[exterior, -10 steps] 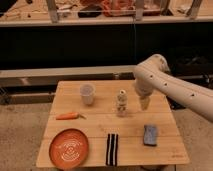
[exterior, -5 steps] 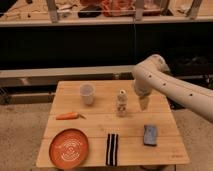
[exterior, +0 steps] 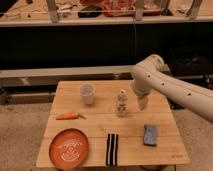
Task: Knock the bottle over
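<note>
The small clear bottle (exterior: 121, 103) with a pale cap stands upright near the middle of the wooden table (exterior: 100, 125). My gripper (exterior: 143, 102) hangs from the white arm just to the right of the bottle, with its fingers higher, a short gap apart from it. A wider white cup (exterior: 87, 93) stands to the bottle's left.
A carrot (exterior: 67, 116) lies at the left. An orange plate (exterior: 69, 148) sits at the front left. A black-and-white striped item (exterior: 112, 149) lies at the front middle, a blue sponge (exterior: 150, 135) at the front right. A dark shelf unit stands behind the table.
The arm and gripper have barely moved. The bottle still stands upright in the same place.
</note>
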Controlling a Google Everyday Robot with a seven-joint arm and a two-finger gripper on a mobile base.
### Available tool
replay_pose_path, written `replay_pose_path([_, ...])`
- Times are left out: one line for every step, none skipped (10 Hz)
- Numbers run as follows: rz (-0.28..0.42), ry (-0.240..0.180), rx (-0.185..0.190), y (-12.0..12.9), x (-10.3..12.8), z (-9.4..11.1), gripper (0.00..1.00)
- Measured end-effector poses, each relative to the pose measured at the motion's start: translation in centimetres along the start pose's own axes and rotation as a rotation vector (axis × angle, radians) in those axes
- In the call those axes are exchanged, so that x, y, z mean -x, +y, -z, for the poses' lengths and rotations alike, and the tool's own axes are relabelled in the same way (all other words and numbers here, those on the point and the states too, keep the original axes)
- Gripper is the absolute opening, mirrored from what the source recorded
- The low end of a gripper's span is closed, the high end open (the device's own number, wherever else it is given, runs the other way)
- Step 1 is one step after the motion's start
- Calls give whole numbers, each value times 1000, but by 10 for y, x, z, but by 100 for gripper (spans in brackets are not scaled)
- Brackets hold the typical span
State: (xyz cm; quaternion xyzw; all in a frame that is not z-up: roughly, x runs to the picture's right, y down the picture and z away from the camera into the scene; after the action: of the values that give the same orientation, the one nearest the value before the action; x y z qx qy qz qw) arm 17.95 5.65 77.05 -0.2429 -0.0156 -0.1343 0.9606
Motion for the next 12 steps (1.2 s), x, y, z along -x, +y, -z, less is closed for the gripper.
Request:
replay_pose_path([3,-1,1,-1,1,-1,80])
replay_pose_path([4,-2,1,-1,2,-1,80])
replay_pose_path([6,-3,3,-1,3,-2,80])
replay_pose_path([9,-4,4,-1,4,-2,80])
replay_pose_path([10,-5,4,-2,4,-2,80])
replay_pose_path([10,-6,4,-2,5,-3,80])
replay_pose_path([10,-7,5,-2,6,-3,80])
replay_pose_path([11,-8,7,-3,6,-3,76])
replay_pose_path([13,-10,7,-3,8,-3,73])
replay_pose_path([14,-11,8,-4,9,-3,74])
replay_pose_path([17,-13,10,-4,11,-3,79])
replay_pose_path([18,-16,12,-4,12,-4,80])
